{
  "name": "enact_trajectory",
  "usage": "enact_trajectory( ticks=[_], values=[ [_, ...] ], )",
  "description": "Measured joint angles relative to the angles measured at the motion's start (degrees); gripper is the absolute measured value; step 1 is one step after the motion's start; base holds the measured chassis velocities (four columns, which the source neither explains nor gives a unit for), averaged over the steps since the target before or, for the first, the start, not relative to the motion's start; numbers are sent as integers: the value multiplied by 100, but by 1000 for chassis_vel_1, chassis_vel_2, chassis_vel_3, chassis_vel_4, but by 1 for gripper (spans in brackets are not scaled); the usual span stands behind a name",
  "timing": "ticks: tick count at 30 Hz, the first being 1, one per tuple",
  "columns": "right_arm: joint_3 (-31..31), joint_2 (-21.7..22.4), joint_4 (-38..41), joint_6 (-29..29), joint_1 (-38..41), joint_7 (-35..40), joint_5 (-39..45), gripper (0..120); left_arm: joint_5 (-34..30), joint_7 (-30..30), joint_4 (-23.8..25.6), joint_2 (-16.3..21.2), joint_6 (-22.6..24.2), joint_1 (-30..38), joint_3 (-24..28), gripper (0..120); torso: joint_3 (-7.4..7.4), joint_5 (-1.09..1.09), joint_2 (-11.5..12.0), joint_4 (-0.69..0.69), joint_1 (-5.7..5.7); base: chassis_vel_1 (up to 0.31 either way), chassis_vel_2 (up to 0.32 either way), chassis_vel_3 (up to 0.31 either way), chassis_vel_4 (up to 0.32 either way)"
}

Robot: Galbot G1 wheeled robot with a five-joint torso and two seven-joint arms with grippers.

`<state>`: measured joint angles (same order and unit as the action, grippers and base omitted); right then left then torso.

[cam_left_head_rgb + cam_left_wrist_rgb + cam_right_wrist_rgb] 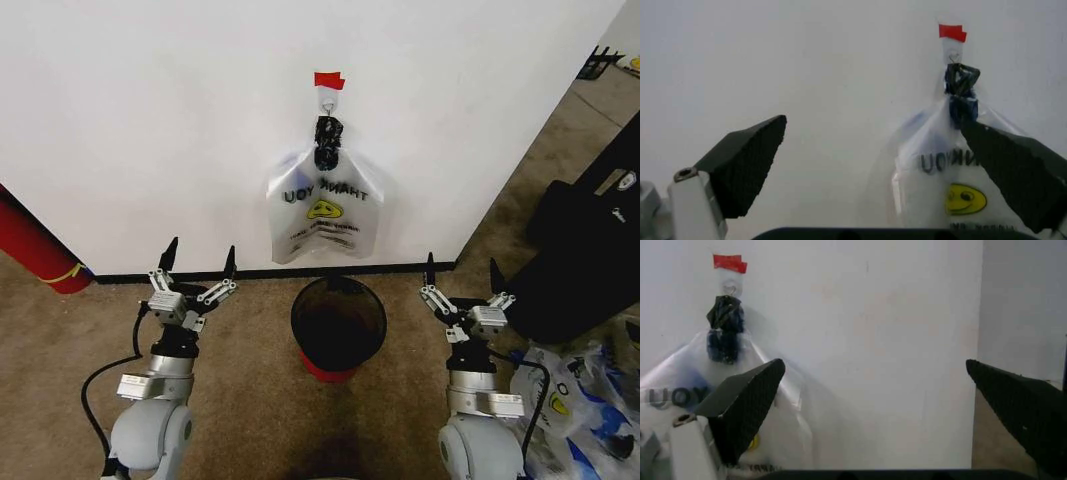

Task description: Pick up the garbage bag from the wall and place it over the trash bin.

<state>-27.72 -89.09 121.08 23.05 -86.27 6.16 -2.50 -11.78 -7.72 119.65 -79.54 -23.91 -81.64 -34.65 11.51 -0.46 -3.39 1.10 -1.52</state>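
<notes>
The garbage bag (322, 215) hangs flat on the white wall (150, 120) from a small metal hook (328, 98) under a piece of red tape (328, 80). It is thin whitish plastic with black lettering, a yellow smiley and a dark knotted top. Directly below it on the carpet stands the trash bin (300, 330), round black mesh with a red base. My left gripper (200, 250) is raised to the bin's left, open and holding nothing. My right gripper (461, 263) is raised to its right, also open. The left wrist view shows the bag (940, 185) beyond the open fingers (747, 160); the right wrist view has the bag (680, 390) behind one finger (747, 405).
A red cylinder (30, 245) with a yellow band leans at the far left by the black baseboard (260, 272). A large black case (590, 250) stands at the right past the wall's corner. A heap of plastic bags (580, 400) with blue patches lies on the floor beside my right arm.
</notes>
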Motion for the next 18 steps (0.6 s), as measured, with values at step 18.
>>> enact_trajectory(
  ticks=[18],
  values=[
    [11,26,8,84,-21,-207,3,100,-151,-132,20,53,-18,-58,-23,100,0,0,0,0,0,0,0,0,0]
  ],
)
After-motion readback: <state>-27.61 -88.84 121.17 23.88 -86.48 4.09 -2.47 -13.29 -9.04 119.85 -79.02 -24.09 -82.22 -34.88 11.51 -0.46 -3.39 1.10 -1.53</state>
